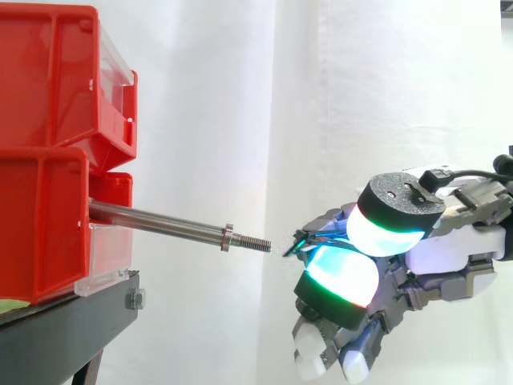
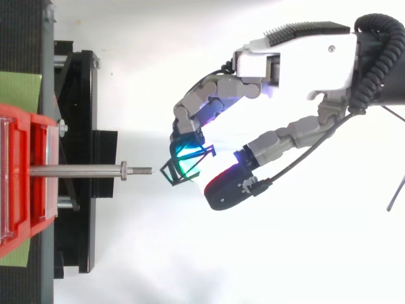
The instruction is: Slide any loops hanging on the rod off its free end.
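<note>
Although the red bins (image 1: 48, 160) at the left look solid and well out of my way, my worries are all on the right. My robot hand (image 2: 304, 60) hangs right of the rod's free end, its glowing pads (image 1: 345, 277) pressed together on a small dark wire loop (image 2: 179, 168). The rod (image 1: 152, 220) juts right from the bins, bare along its length as far as I can see, with a nut (image 1: 228, 237) before the threaded tip (image 1: 255, 243). The loop sits just beside that tip, a sliver apart, so I judge it off the rod. The grip looks to be only at the pad edges, so the loop could squirt out and drop. Any drift left could snag the wire on the threads or hook it over the tip, and a knock from the pads might bend the rod.
</note>
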Action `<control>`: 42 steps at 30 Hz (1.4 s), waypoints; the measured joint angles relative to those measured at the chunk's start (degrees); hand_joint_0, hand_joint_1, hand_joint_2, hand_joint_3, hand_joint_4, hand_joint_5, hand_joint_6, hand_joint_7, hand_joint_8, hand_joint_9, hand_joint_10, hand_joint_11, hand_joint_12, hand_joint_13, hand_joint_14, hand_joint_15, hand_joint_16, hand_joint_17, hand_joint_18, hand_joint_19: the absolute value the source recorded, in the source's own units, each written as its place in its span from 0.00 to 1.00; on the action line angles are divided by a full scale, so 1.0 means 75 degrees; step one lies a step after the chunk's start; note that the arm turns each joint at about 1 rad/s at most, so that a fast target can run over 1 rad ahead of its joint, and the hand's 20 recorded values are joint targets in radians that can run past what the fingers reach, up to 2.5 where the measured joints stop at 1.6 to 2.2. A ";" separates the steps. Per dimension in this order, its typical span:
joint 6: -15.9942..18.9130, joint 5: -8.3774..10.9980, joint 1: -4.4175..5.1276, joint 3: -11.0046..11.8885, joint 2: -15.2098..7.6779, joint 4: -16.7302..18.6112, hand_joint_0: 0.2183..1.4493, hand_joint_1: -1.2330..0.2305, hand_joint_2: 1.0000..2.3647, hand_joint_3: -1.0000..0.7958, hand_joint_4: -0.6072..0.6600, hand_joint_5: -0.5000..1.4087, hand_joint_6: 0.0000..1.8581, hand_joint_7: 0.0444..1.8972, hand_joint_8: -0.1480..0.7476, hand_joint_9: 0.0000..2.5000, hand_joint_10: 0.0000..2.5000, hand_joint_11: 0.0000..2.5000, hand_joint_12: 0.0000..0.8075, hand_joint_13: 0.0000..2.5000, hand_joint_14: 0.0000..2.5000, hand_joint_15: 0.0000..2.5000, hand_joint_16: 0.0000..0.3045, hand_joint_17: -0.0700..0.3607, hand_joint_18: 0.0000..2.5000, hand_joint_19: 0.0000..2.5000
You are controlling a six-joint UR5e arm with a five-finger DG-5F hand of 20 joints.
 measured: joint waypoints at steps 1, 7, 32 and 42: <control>0.0005 -0.0001 -0.0004 0.0000 0.0020 -0.0062 0.35 0.36 0.01 0.43 0.58 0.15 0.46 0.57 0.50 0.29 0.00 0.09 0.41 0.24 0.00 0.01 0.16 0.42 0.26 0.14; 0.0121 0.0020 -0.0033 -0.0004 0.0165 -0.0489 0.36 0.34 0.01 0.40 0.60 0.15 0.46 0.55 0.50 0.29 0.00 0.09 0.41 0.24 0.00 0.01 0.16 0.42 0.27 0.13; 0.1243 0.0043 0.0000 0.0005 0.0314 -0.0908 0.38 0.31 0.00 0.32 0.61 0.15 0.45 0.55 0.49 0.30 0.00 0.10 0.40 0.24 0.00 0.01 0.16 0.42 0.28 0.14; 0.1465 0.0053 0.0029 0.0005 0.0316 -0.0904 0.33 0.44 0.01 0.33 0.58 0.17 0.44 0.61 0.51 0.31 0.00 0.10 0.40 0.25 0.00 0.02 0.16 0.42 0.28 0.15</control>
